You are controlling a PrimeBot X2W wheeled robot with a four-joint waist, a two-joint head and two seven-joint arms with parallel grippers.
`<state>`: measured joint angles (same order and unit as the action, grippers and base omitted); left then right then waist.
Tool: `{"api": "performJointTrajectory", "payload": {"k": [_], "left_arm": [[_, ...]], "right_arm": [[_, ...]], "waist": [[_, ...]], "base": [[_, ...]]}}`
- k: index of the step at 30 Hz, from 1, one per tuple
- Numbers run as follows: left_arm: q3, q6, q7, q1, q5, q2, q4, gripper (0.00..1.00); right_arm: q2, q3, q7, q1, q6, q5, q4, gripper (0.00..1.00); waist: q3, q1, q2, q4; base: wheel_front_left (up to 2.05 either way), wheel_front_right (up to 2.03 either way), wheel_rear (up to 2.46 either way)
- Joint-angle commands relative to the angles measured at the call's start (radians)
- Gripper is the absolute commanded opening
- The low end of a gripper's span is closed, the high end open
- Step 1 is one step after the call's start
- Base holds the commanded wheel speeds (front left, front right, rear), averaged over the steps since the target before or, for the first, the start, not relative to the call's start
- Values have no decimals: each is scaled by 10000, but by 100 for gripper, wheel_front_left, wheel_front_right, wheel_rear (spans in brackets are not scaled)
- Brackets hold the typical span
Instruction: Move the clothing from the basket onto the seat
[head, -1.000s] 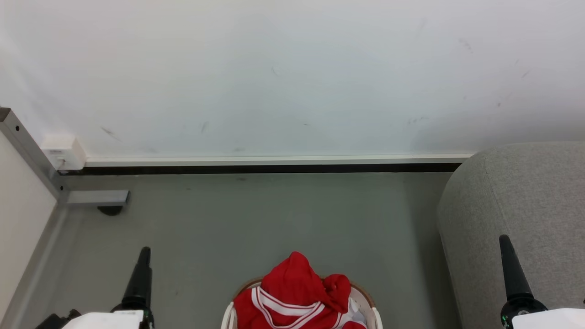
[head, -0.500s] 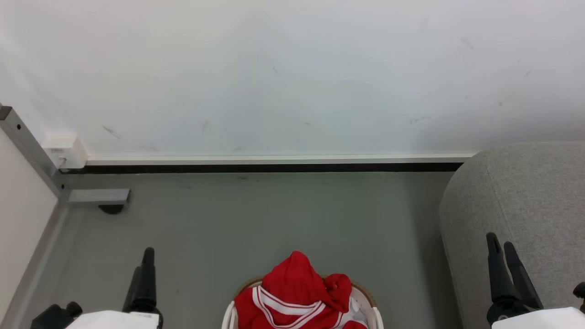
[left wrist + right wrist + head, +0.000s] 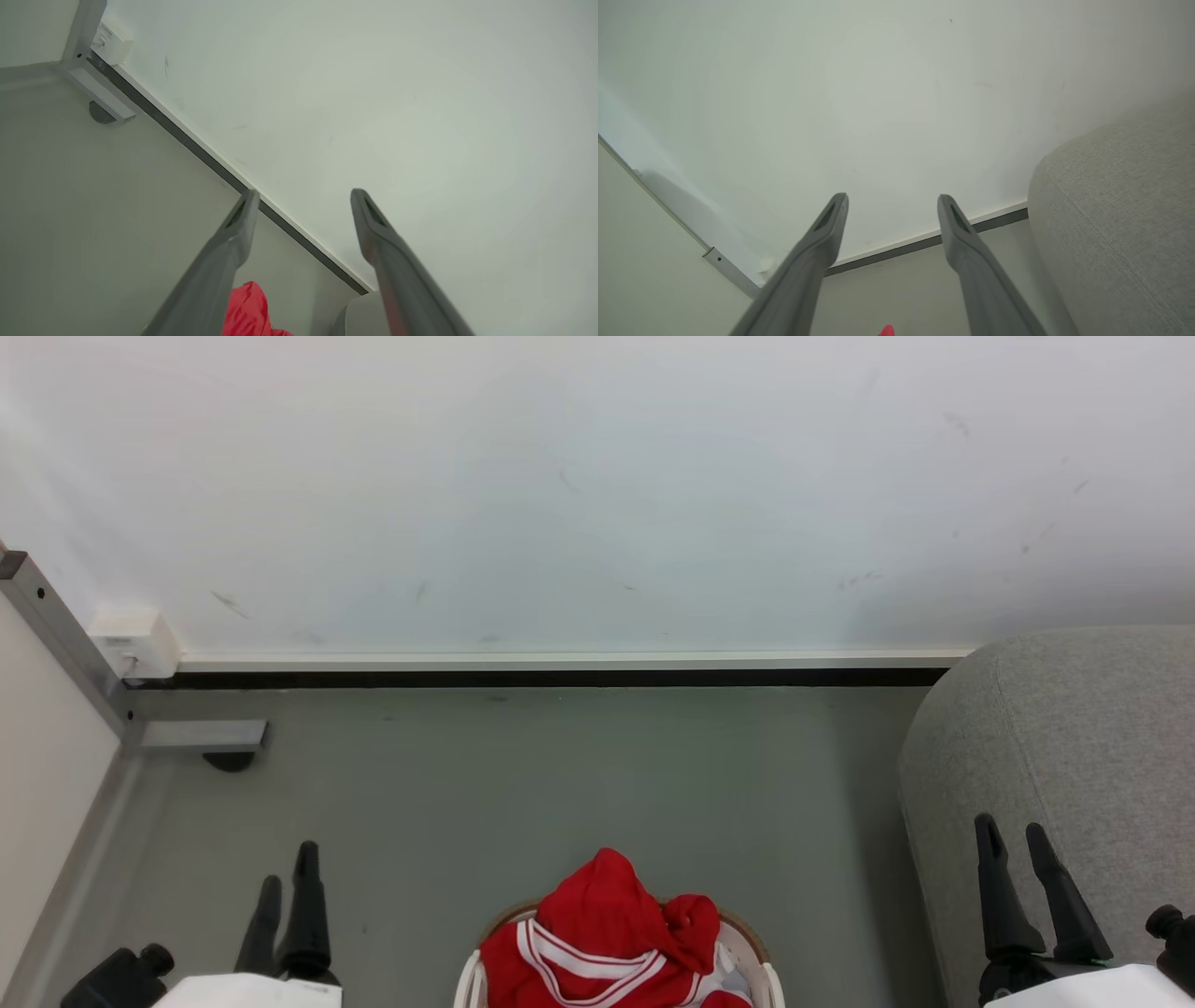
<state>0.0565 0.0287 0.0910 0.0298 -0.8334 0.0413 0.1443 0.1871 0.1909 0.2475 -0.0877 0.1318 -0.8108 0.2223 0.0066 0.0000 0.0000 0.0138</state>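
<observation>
Both grippers have turned since a second ago. Each showed one dark spike in the head view then; now the left gripper (image 3: 288,865) shows two fingers with a slim gap, and the right gripper (image 3: 1008,826) shows two fingers plainly spread. Neither holds anything.

Same view, bottom centre: the clothing (image 3: 607,924) is heaped in the basket (image 3: 768,980), bright red and soft, bunched into a rounded peak. White-edged striped trim crosses its front and a white panel shows at the lower right. The basket's tan-brown rim curves behind the heap, and it stands on the grey floor (image 3: 523,775). Off to the right is the seat (image 3: 1074,728), grey woven fabric with a rounded edge, apart from the basket. The right gripper hangs in front of it.

Over to the left wrist view: two grey fingers stand well apart against the white wall (image 3: 420,116). A red fold of the clothing peeks between them at the bottom edge, with a corner of the seat beside it.

Right wrist view: fingers apart again, the seat bulking large at right, and a tiny red sliver of the clothing at the bottom edge.
</observation>
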Motion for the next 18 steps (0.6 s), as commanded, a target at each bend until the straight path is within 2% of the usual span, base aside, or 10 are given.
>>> {"api": "performJointTrajectory", "payload": {"k": [1,18], "left_arm": [[-7,42,124,0,405,83,-149,100],[-2,101,566,-142,2255,97,-129,100]], "right_arm": [[-4,-133,52,-226,-9,451,-54,100],[-393,-544,92,-240,-11,2921,184,100]], "waist": [[2,0,0,3],[10,0,0,41]], "base": [[0,0,0],[0,0,0]]}}
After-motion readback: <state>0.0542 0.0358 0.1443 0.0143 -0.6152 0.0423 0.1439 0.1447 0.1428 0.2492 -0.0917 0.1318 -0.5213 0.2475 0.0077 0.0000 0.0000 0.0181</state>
